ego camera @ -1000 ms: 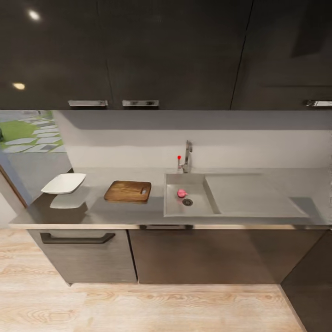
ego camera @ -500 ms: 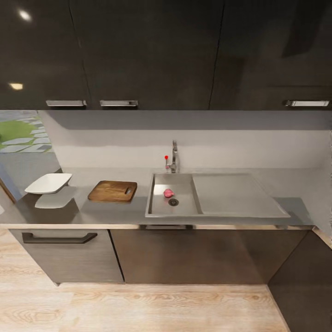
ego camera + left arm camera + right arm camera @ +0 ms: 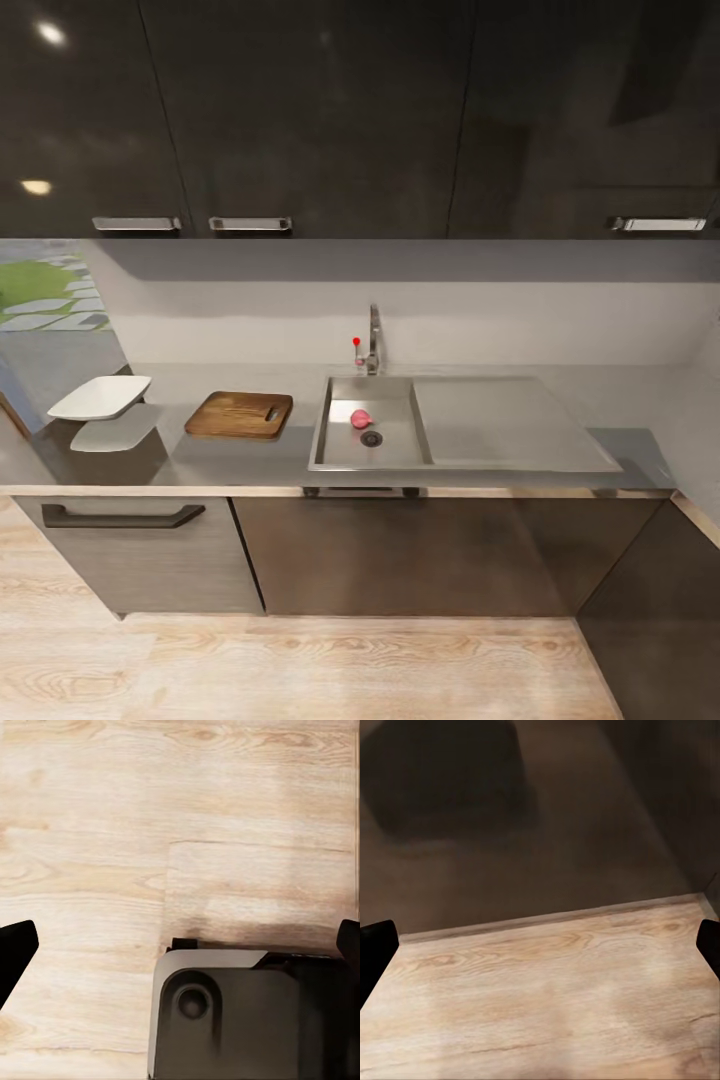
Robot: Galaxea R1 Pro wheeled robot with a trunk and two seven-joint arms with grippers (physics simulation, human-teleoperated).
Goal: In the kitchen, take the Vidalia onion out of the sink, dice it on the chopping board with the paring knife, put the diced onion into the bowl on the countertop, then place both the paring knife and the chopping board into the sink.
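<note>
Onion: pink onion [image 3: 361, 419] in the sink [image 3: 340, 455], frame centre.
Board: chopping board [image 3: 239, 414] left of sink; bowl [image 3: 99, 397] far left.
Claws: left gripper [image 3: 180, 945] and right gripper [image 3: 540, 945] both spread, holding nothing.

The head camera faces the countertop [image 3: 250, 460] from well back; both wrist cameras look down at floor.

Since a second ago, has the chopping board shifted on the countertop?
No. The chopping board sits as far left of the sink as before, and the bowl keeps its gap too. The whole picture slid left, so the camera moved.
</note>
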